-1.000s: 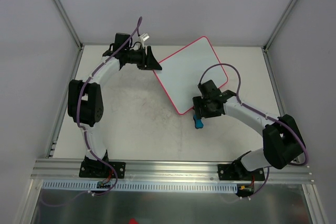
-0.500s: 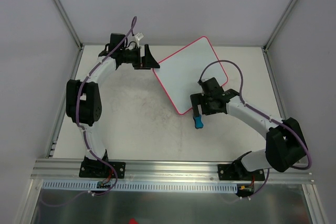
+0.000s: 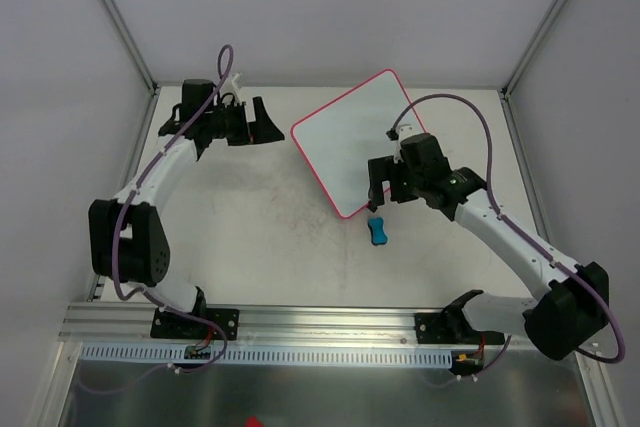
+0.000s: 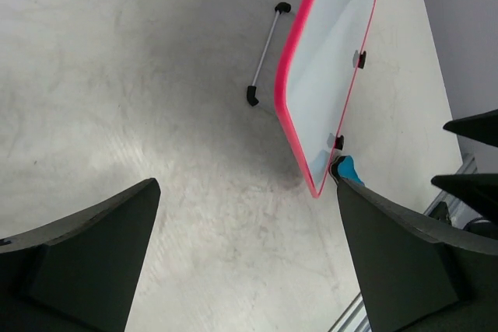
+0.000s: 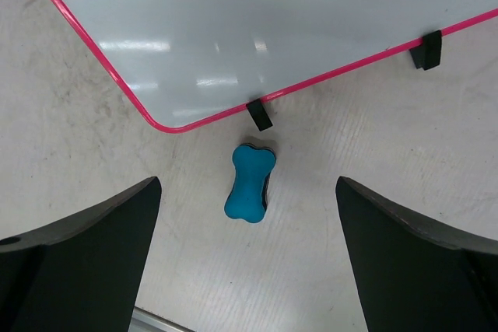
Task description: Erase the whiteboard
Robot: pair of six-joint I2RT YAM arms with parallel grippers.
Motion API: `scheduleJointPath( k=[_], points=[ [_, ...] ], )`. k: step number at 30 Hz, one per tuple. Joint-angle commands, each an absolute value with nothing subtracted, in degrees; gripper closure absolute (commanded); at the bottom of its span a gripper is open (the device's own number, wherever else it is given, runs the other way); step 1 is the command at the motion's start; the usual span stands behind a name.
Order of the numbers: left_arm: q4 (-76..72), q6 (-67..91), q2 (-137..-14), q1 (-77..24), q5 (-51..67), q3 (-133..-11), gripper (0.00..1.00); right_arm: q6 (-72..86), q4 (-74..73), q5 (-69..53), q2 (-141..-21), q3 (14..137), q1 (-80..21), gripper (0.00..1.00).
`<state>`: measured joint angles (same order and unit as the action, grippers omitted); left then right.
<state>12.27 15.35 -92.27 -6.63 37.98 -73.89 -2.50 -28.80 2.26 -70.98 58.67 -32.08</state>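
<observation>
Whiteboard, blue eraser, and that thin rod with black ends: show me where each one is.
whiteboard [image 3: 352, 145]: top external view, bare white face near its middle.
blue eraser [image 5: 249, 183]: right wrist view, the waist of its bone shape.
thin rod [image 4: 267, 50]: left wrist view, midway along its shaft.

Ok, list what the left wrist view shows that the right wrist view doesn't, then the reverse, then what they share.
Left wrist only: a thin silver rod with black ends, part of the stand under the whiteboard. Right wrist only: the whole blue eraser, bone-shaped, lying just off the board's rim near a black foot. Both: the board's white face with no marks visible, its pink rim, two black feet, and the eraser, though the left wrist view catches only a sliver of it.
</observation>
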Motion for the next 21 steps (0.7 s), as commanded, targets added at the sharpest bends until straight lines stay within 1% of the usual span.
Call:
scheduleJointPath(
  k=[1,2,4,8,11,14,17,21],
  points=[
    [11.51,14.41,-83.25,-4.84,33.67,-68.48,0.01,-1.15,-28.48,5.42,-66.72,61.7,-31.64,0.01],
    [11.51,14.85,-79.32,-4.14,32.53,-65.6,0.01,-0.27,-28.48,7.1,-65.58,61.79,-31.73,0.01],
    [11.6,15.12,-75.17,-4.04,30.95,-62.94,0.01,2.81,-28.82,10.7,-64.43,61.96,-31.55,0.01],
    [11.51,16.52,-63.84,-3.96,28.66,-55.39,0.01,6.23,-29.53,11.25,-60.57,61.61,-31.55,0.01],
    [12.21,17.13,-59.08,-3.96,28.74,-51.26,0.01,8.52,-29.44,11.51,-58.28,59.43,-31.55,0.01],
    [12.57,21.16,-55.22,-4.04,28.74,-46.43,0.01,8.27,-29.44,12.04,-55.82,57.4,-31.55,0.01],
    [12.39,24.33,-50.13,-3.96,26.64,-43.08,0.01,7.56,-29.44,11.95,-53.01,54.68,-31.55,0.01],
    [12.13,24.52,-43.96,-5.0,24.26,-40.52,0.01,7.73,-29.44,12.13,-48.7,51.6,-31.55,0.01]
  ],
)
